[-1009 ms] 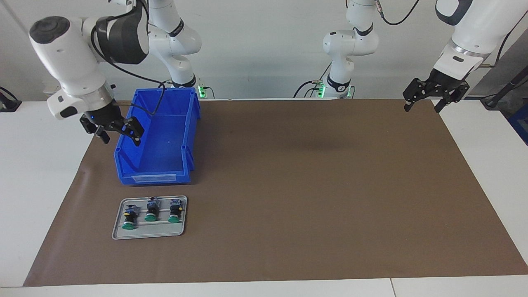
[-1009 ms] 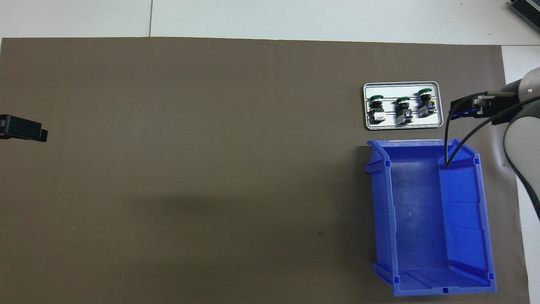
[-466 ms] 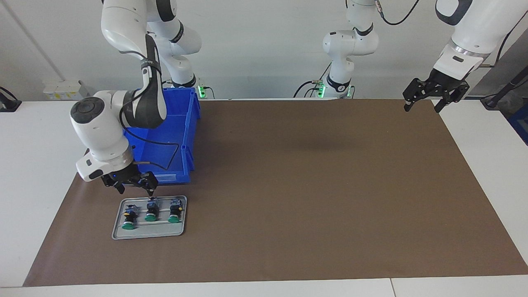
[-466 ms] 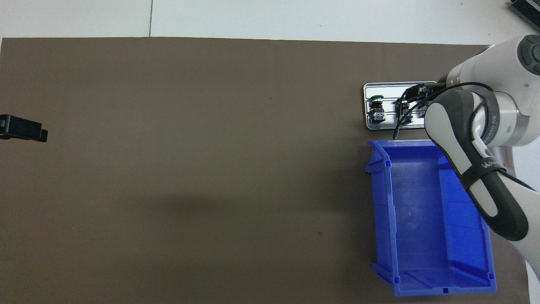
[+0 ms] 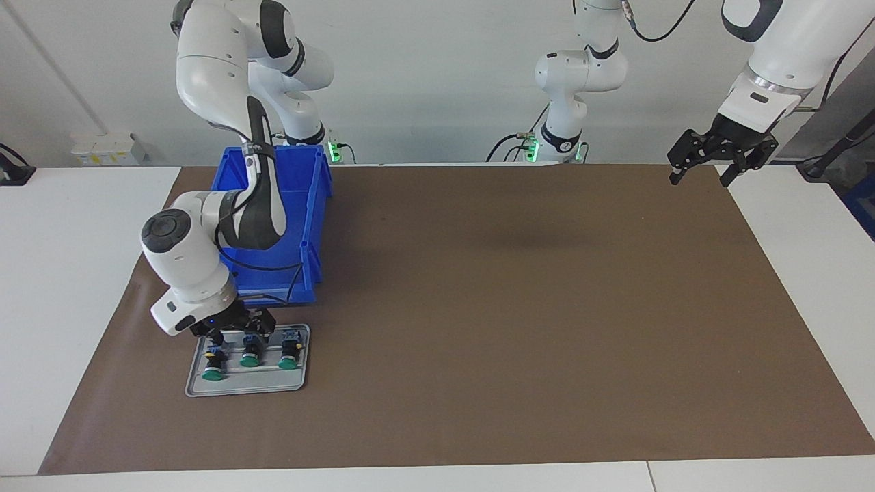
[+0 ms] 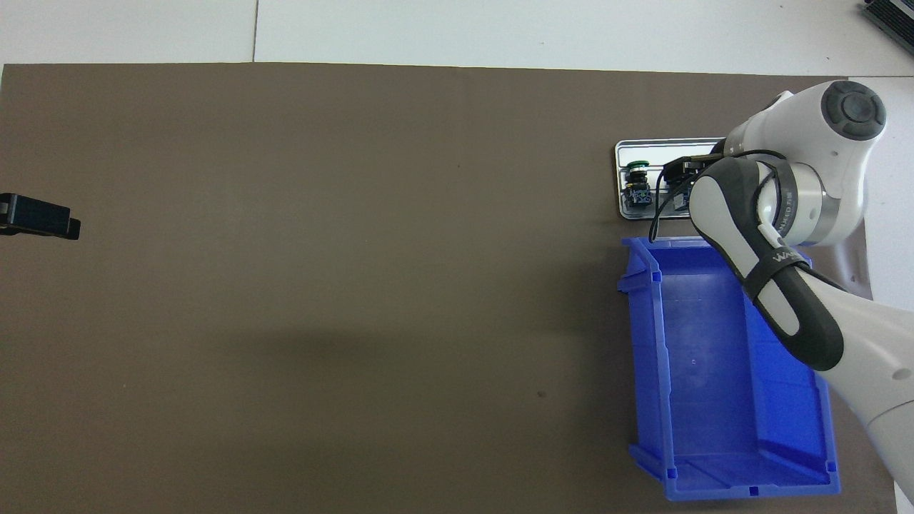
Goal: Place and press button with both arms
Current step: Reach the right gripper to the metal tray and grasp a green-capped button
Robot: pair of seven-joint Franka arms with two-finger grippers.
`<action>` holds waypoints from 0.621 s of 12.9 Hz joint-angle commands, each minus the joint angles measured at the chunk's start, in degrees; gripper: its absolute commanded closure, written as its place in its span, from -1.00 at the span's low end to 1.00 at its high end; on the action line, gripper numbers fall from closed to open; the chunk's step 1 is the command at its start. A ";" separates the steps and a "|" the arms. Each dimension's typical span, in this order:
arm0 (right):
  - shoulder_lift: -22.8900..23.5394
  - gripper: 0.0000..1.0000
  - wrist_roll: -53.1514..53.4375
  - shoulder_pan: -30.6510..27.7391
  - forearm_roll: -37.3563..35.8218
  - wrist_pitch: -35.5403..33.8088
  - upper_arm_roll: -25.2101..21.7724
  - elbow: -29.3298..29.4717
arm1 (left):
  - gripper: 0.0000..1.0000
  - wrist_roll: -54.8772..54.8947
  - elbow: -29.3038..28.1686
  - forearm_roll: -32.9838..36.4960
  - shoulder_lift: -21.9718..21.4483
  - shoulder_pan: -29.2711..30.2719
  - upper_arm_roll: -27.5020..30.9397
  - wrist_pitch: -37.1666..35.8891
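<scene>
Three buttons lie on their sides on a grey tray (image 5: 246, 389), green caps pointing away from the robots: one toward the right arm's end (image 5: 213, 365), the middle button (image 5: 250, 355), and one toward the left arm's end (image 5: 290, 352). My right gripper (image 5: 239, 333) is low over the tray, open, its fingers down at the base end of the middle button; contact cannot be told. From overhead the right arm covers most of the tray (image 6: 620, 208), and only one button (image 6: 638, 184) shows. My left gripper (image 5: 707, 167) (image 6: 36, 218) waits open in the air, holding nothing.
A blue bin (image 5: 311, 198) (image 6: 714, 371) stands right next to the tray, nearer to the robots, and the right arm reaches over it. A brown mat (image 5: 513, 307) covers the table.
The right arm has swung from beside the blue bin, over it, and come down onto the tray, its gripper staying open. The left arm has not moved.
</scene>
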 commanded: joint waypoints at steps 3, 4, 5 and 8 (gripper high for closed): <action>0.55 -0.98 -2.25 -0.09 1.82 3.44 0.18 -2.23 | -1.00 0.28 -2.08 0.96 -1.80 0.23 -0.23 0.76; 0.81 -0.97 -2.33 -0.09 1.82 3.71 0.18 -2.40 | -1.00 0.28 -2.08 0.96 -1.80 0.23 -0.23 0.76; 0.90 -0.90 -2.51 -0.18 1.82 3.80 0.18 -2.49 | -1.00 0.28 -2.08 0.96 -1.80 0.23 -0.23 0.76; 1.43 -0.18 -2.60 -0.01 1.82 3.89 0.27 -2.49 | -1.00 0.28 -2.08 0.96 -1.80 0.23 -0.23 0.76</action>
